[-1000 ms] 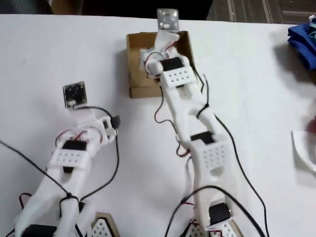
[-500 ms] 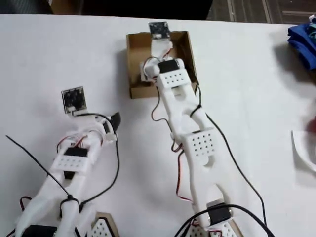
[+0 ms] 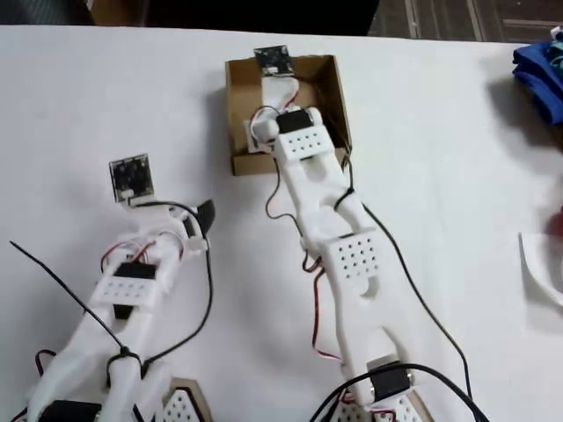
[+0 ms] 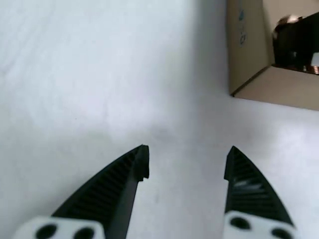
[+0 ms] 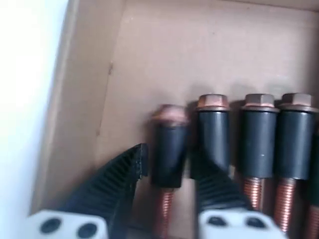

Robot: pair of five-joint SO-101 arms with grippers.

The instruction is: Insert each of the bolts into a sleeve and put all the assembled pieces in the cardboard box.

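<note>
The cardboard box [image 3: 237,97] stands at the back middle of the table, and my right arm [image 3: 303,145] reaches into it. Inside the box [image 5: 75,99], several assembled pieces [image 5: 259,144], copper bolts in black sleeves, lie side by side. My right gripper [image 5: 169,167] is open, its fingers straddling the leftmost piece [image 5: 169,144] with a small gap on each side. My left gripper [image 4: 187,162] is open over bare white table at the front left [image 3: 204,214], holding nothing. A corner of the box [image 4: 249,50] shows beyond it.
A blue cloth [image 3: 541,75] lies at the back right edge and a white curved object [image 3: 541,272] at the right edge. Black and red cables trail along both arms. White tabletop surrounds the box.
My right arm has drawn back and shifted left inside the box. The left arm moved slightly between the first two frames and has kept still since.
</note>
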